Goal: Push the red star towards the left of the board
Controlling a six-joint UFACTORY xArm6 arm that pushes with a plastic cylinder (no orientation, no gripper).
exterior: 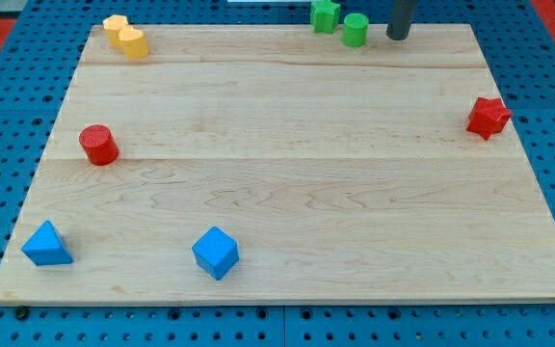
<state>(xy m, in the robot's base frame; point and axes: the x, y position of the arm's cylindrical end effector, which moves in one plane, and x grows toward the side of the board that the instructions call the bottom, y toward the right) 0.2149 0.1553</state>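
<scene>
The red star (488,117) lies at the view's right edge of the wooden board (287,222), about a third of the way down. My tip (396,37) stands at the view's top edge of the board, right of centre. It is well up and to the left of the red star and does not touch it. The green cylinder (356,29) is just to the left of my tip, with a small gap between them.
A green star (325,14) sits left of the green cylinder. Two yellow blocks (126,36) touch at the top left. A red cylinder (97,145) is at the left. A blue triangle (46,245) and a blue cube (215,253) lie near the bottom left.
</scene>
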